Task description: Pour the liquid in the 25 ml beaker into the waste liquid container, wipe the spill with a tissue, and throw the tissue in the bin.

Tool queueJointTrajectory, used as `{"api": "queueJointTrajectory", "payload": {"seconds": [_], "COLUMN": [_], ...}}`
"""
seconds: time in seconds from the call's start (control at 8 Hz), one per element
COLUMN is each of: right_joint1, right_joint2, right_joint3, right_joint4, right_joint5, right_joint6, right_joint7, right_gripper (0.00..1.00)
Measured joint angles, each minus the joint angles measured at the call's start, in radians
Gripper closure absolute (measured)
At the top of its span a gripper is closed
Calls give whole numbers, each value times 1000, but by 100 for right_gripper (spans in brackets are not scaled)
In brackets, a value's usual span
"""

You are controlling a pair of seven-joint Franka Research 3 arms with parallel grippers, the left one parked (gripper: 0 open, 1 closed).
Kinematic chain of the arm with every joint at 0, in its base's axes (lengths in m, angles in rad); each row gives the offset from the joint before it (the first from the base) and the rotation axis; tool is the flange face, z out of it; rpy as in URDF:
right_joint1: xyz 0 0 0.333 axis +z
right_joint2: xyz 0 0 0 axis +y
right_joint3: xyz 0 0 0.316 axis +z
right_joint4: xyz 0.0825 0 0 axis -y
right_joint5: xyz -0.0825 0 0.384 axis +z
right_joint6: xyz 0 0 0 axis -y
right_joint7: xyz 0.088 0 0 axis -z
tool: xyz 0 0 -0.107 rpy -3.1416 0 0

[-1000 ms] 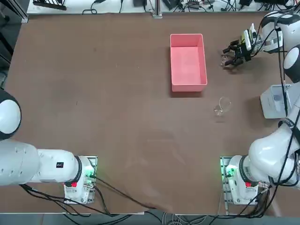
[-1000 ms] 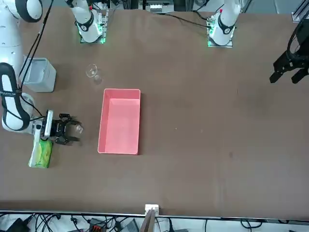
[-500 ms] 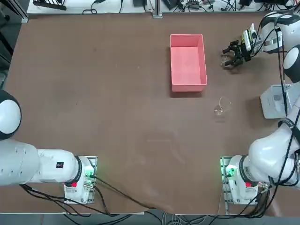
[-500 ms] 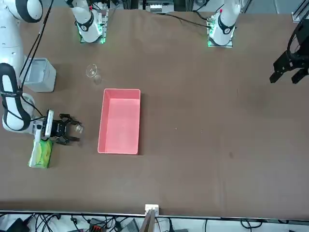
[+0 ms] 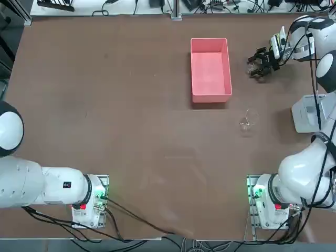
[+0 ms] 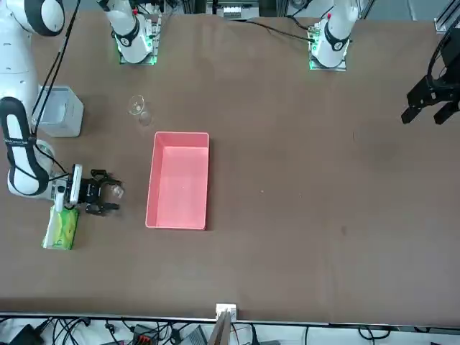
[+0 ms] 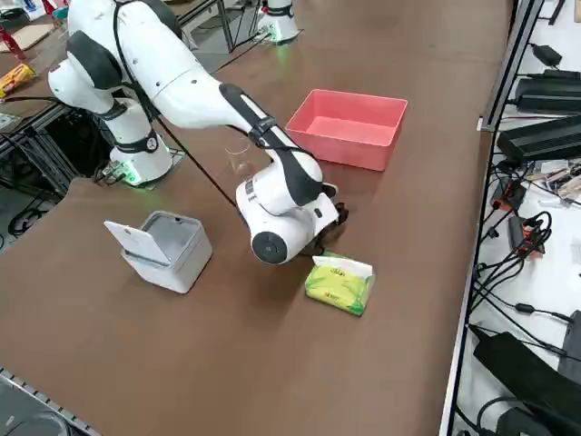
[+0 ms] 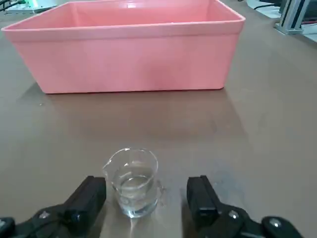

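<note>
The 25 ml beaker [image 8: 132, 182], tiny clear glass with a little liquid, stands upright on the table between the fingers of my right gripper [image 8: 146, 187]. The gripper is open, one finger on each side of the glass and neither touching it. In the front view the beaker [image 6: 117, 191] shows just beyond the gripper [image 6: 106, 200]. The waste liquid container [image 5: 210, 68], a shallow pink tray, lies a short way to the left of the gripper [image 5: 258, 65] in the top view. The bin [image 5: 308, 113], a pale grey box with its lid up, stands at the right table edge. No loose tissue shows.
A larger clear beaker [image 5: 249, 119] stands between the tray and my right arm's base. A green tissue pack [image 7: 339, 283] lies under the wrist near the table's right edge. The bin [image 7: 163, 247] sits close beside the arm.
My right wrist has shifted a little toward the pink tray. The gripper stays open around the small beaker, which has not moved.
</note>
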State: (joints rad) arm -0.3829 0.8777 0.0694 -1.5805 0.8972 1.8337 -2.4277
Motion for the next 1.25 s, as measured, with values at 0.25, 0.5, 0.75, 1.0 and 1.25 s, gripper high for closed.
{"api": "queueJointTrajectory", "payload": {"seconds": [0.25,0.5,0.75,1.0,1.25], "right_joint1": [4,10,10,10,10], "right_joint2": [2,3,3,3,4], "right_joint3": [0,0,0,0,0], "right_joint4": [8,9,10,10,10], "right_joint5": [8,22,23,23,23], "right_joint6": [0,1,1,1,2], "right_joint7": [-2,-3,-3,-4,-4], "right_gripper": [4,7,11,11,11]}}
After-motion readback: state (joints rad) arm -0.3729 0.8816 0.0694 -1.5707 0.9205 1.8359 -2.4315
